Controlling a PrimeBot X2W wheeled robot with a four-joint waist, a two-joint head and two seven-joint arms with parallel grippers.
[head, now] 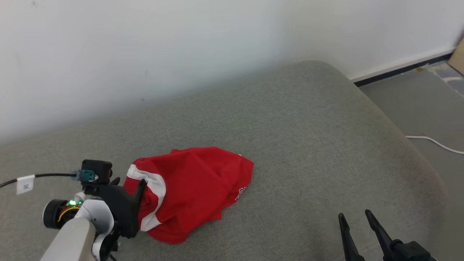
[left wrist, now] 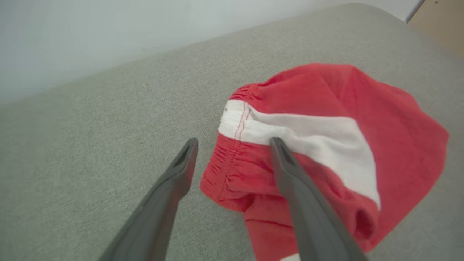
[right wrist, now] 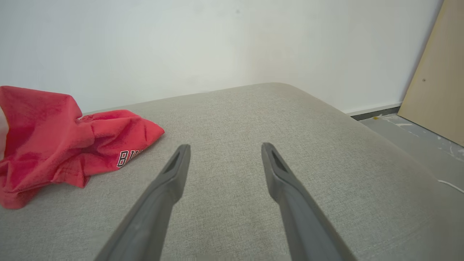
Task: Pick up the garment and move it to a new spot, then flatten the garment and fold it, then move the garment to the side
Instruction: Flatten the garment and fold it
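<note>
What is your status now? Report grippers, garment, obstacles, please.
Left gripper open at red garment, one finger over its waistband, no grip. Right gripper open, apart from it. Nothing blocks on the grey cushion.

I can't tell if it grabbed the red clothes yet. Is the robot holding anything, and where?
Nothing is held. The left gripper stands open astride the waistband edge of the red garment; the right gripper is open above the cushion.
</note>
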